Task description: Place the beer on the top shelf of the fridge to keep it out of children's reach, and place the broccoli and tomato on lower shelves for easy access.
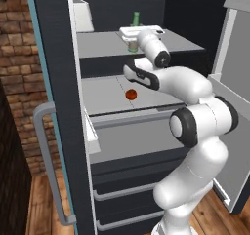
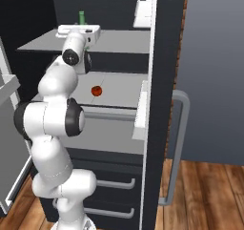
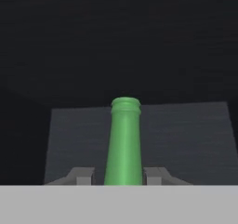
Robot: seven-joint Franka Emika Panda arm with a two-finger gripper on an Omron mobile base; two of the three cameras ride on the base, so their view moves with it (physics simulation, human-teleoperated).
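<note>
The beer [image 1: 136, 18] is a green bottle standing upright over the upper grey shelf [image 1: 100, 44] of the fridge [image 1: 58, 83]. My gripper [image 1: 133, 40] is shut on its body from the front. In the hand view the green neck [image 3: 123, 141] rises between my fingertips [image 3: 83, 176]. From the right base view the bottle top [image 2: 81, 17] pokes up behind my hand [image 2: 78, 32]. I cannot tell whether its base touches the shelf. The tomato [image 1: 130, 94] lies on the shelf below [image 2: 119, 88], also seen as a red ball [image 2: 96, 90]. The broccoli is out of view.
Both fridge doors stand open: one with a curved grey handle [image 1: 46, 156] at the left, the other [image 1: 234, 107] at the right. White door bins [image 2: 143, 9] hang on the door. Drawers [image 1: 127, 190] sit below the shelves. A brick wall [image 1: 19, 83] is at left.
</note>
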